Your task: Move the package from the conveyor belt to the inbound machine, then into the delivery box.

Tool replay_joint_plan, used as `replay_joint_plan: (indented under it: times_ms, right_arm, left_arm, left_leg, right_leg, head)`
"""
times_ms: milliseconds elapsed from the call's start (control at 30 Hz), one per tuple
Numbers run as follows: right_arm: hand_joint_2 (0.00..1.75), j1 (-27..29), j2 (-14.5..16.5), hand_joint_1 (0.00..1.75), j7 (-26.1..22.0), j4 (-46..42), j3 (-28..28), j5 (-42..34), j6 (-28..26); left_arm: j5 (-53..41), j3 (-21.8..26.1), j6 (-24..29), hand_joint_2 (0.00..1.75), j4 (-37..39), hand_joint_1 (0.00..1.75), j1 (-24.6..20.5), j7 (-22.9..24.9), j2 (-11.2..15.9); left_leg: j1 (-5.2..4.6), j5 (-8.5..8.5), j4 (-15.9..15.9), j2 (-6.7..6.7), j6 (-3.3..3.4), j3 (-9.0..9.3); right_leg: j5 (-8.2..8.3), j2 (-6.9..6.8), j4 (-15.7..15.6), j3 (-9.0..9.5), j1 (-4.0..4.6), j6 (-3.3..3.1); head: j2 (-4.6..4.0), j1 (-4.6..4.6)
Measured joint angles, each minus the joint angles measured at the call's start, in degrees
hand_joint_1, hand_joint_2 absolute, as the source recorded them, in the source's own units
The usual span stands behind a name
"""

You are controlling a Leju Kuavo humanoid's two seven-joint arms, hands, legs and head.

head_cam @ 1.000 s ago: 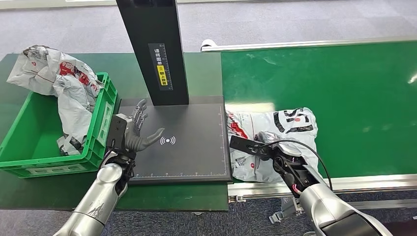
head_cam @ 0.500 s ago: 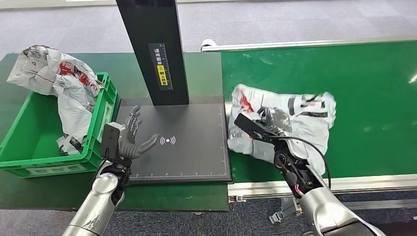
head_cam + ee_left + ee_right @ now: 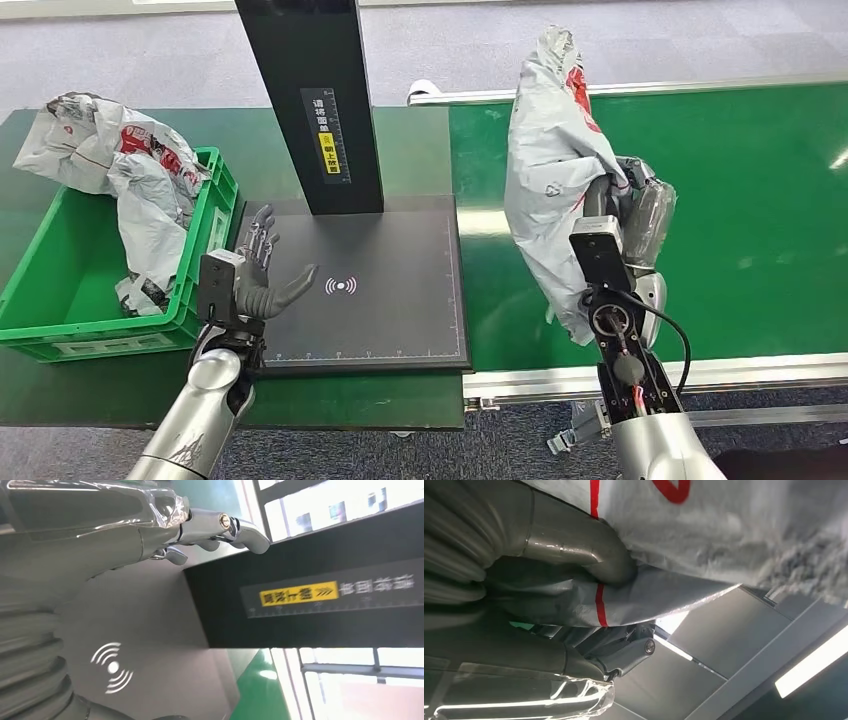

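Observation:
My right hand grips a grey plastic package with red print and holds it upright, high above the green conveyor belt. In the right wrist view the thumb presses into the package, which covers most of the fingers. My left hand hovers open, fingers spread, over the left edge of the black inbound machine plate with its white wireless mark. The left wrist view has the fingers apart before the machine's black post. The green delivery box stands at the far left.
The machine's black post rises from the back of the plate. Other grey packages are heaped over the box's far rim. A metal rail edges the belt's near side. A dark green tabletop carries the box and machine.
My right hand has lifted the package off the belt and swung it from lying flat to standing upright. My left hand stays over the plate's left edge, drifting slightly left.

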Motion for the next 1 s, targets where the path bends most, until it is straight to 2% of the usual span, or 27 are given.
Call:
replay_joint_plan:
  times_ms: [100,200,433,600,867,1000]
  right_arm:
    - [1.75,0.53,0.06,1.75,0.58,-0.65,2.14,2.22,0.8]
    - [1.75,-0.18,0.03,1.75,2.96,-0.09,6.32,7.98,3.15]
    - [1.75,-7.55,-0.24,1.75,8.98,7.12,20.67,24.77,16.19]
    - [1.75,-12.24,-0.18,1.75,9.43,12.07,28.47,26.43,18.69]
    - [1.75,-14.5,-0.19,1.75,9.76,15.21,32.4,26.69,19.71]
    - [1.75,-16.51,0.91,1.75,8.59,16.92,36.99,27.56,25.66]
  left_arm:
    - [-0.37,-0.04,0.63,1.75,0.42,0.0,-0.88,-1.16,0.0]
    - [-0.34,-0.15,0.6,1.75,0.67,0.0,-1.9,-1.67,0.0]
    - [-0.28,-0.72,-0.12,1.75,2.27,0.0,-5.41,-3.08,-0.02]
    - [-0.09,-0.93,-0.28,1.75,4.29,0.0,-7.69,-3.51,-0.09]
    - [-0.02,-0.96,-0.24,1.75,5.79,0.0,-8.39,-3.75,-0.21]
    - [-0.15,-0.93,1.91,1.75,6.09,0.0,-9.07,-4.7,-0.44]
  left_leg:
    - [0.0,0.0,-0.01,0.04,0.0,0.0]
    - [0.01,0.0,-0.01,0.05,0.0,0.0]
    - [0.01,0.04,0.0,0.02,-0.01,0.0]
    - [0.0,0.04,0.01,0.0,0.0,0.0]
    - [0.0,0.02,0.0,0.01,0.0,-0.01]
    - [0.01,0.03,0.0,0.05,-0.01,0.01]
  right_leg:
    - [0.0,0.01,0.01,0.0,0.01,0.0]
    - [0.0,0.02,0.01,0.0,0.01,0.0]
    - [0.01,0.0,0.02,0.01,0.01,0.0]
    - [0.01,0.0,0.02,0.01,0.0,0.0]
    - [0.01,0.0,0.01,0.0,0.0,0.0]
    - [0.02,0.02,0.03,0.01,0.02,-0.01]
  head:
    - [0.01,-0.01]
    - [-0.01,0.0]
    - [-0.01,0.02]
    - [-0.01,0.0]
    - [-0.01,0.01]
    - [-0.01,0.01]
